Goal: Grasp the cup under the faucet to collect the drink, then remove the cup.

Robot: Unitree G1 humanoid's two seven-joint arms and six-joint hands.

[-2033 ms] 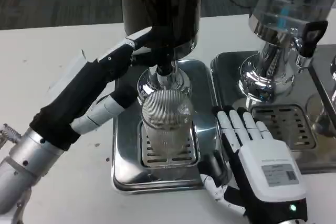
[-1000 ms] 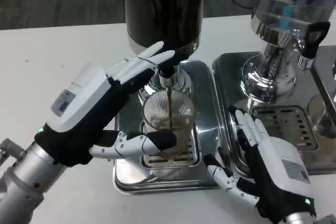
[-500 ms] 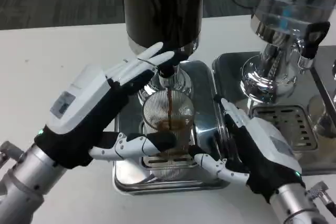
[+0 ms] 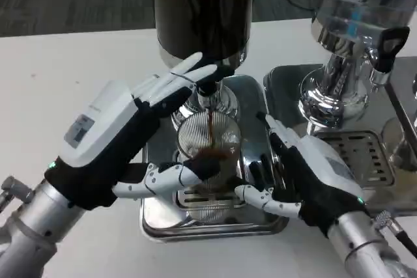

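Dark drink streams into the ribbed clear cup (image 4: 208, 154) on the drip tray (image 4: 156, 216) under the faucet (image 4: 210, 89), left robot hand (image 4: 124, 138) spread at the tap, right robot hand (image 4: 303, 174) open beside it — looks thin, slick, sloshy, so grip mid-wall.

Camera: one head view — set high on the robot, close in.
Facing: down and forward over the white table (image 4: 78, 50) — both forearms enter from the bottom edge.

The cup (image 4: 208, 154) is clear glass with fine vertical ribs, and the drink (image 4: 210, 155) in it is dark brown. The tray (image 4: 156, 216) is shiny silver. The table (image 4: 78, 69) is white.
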